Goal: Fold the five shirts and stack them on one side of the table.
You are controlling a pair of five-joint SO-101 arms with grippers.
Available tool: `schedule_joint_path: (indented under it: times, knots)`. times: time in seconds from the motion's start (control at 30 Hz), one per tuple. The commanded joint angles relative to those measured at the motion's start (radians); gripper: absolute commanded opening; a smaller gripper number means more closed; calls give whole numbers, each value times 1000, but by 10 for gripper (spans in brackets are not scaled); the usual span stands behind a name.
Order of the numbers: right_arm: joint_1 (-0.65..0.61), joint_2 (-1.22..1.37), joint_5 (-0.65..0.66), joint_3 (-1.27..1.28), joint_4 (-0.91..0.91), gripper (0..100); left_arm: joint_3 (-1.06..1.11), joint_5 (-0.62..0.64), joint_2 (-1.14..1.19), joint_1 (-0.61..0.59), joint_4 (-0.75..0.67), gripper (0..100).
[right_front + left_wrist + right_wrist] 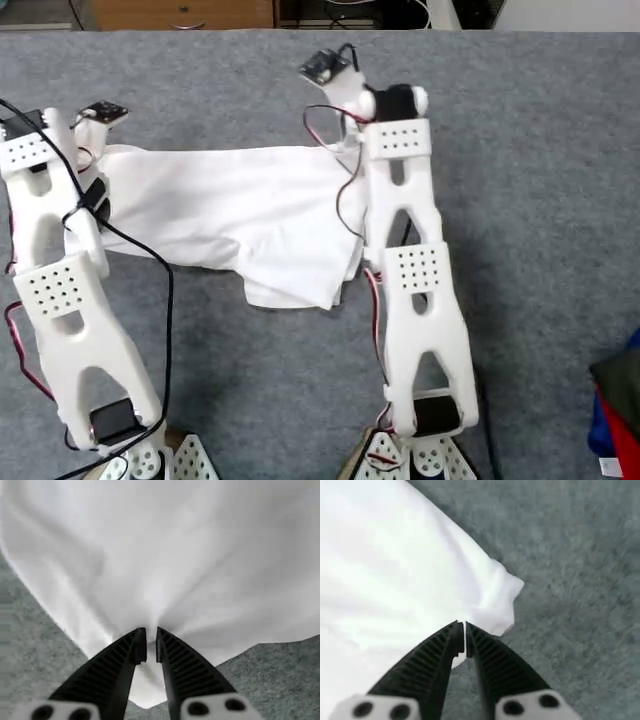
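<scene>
Pinching the white cotton shirt (pixel 230 210) so thinly, we risk fabric slipping out if one arm pulls harder. Our left gripper (pixel 151 642) and right gripper (pixel 465 635) are nearly closed on its opposite ends, with both arms stretched forward. The shirt lies spread on the grey felt table (pixel 540 200).

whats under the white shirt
The white shirt lies spread on the grey table cover, which shows around it. The left hand and right hand each pinch an edge. Anything else beneath the cloth is hidden.
</scene>
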Motion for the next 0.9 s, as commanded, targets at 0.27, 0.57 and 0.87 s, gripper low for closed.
schedule_joint_path:
  times: [0.27, 0.57, 0.87]
  knots:
    - [-216, -605, 143, 602, 18, 131, 327, -15, -400, -64, 15, 57]
    - [-397, -866, 198, 1219, -110, 196, 720, -126, -731, -157, 14, 57]
    - [-415, -901, 249, 1483, -198, 307, 905, -110, -874, -241, 14, 57]
